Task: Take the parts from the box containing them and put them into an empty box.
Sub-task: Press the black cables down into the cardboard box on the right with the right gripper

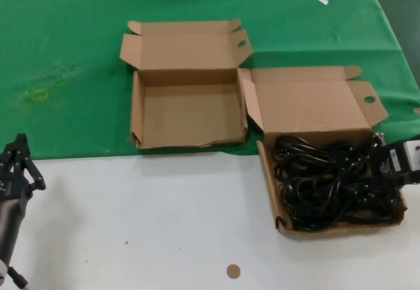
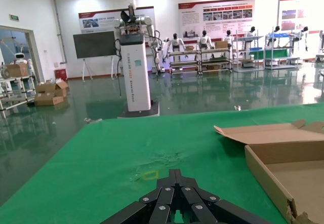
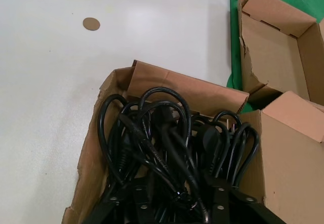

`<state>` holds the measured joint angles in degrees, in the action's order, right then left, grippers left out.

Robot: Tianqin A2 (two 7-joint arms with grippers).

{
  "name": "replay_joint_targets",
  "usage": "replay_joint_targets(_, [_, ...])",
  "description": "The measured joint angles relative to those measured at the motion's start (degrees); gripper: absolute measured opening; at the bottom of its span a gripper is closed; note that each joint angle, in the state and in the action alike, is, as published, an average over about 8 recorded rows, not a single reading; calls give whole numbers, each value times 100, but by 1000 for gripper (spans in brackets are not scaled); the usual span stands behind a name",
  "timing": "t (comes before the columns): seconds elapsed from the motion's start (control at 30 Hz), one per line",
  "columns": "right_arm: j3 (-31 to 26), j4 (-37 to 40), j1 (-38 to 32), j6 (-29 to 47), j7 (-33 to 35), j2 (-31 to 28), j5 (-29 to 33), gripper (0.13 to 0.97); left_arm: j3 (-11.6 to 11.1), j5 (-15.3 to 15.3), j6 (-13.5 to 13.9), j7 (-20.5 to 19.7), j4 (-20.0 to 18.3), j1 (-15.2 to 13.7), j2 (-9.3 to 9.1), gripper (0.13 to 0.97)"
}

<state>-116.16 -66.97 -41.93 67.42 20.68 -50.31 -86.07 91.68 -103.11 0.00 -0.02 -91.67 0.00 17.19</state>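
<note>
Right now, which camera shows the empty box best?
The head view: the whole empty box shows, lid open, nothing inside. The left wrist view catches one corner of it; the right wrist view shows only a torn end.

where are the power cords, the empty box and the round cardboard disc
power cords [image 1: 328,182], head view, middle of the tangle
empty box [image 1: 187,114], head view, bare floor of the tray
cardboard disc [image 1: 233,271], head view, its centre

Setting: robotics demonstration hall or showroom. Evidence: polished green floor [image 2: 61,127]; white robot pedestal column [image 2: 135,72]; several humanoid robots [image 2: 176,44] lined by metal shelving racks [image 2: 253,51]; display posters [image 2: 215,19] on walls; presentation screen [image 2: 94,44]; stacked cardboard cartons [image 2: 48,92]; worktop with green cloth [image 2: 101,168].
</note>
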Motion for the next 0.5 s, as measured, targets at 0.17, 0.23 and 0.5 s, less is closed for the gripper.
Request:
replay_joint_targets(0.17, [18,-41,27,-14,-21,-9,23,391,0,0,0,0,0,0,0,144])
replay_joint_targets(0.23, [24,-60,40,-18,-28,-15,31,346,0,0,0,0,0,0,0,144])
replay_joint_targets(0.5, [58,-243,123,-9,-100,-86,35,233,0,0,0,0,0,0,0,144])
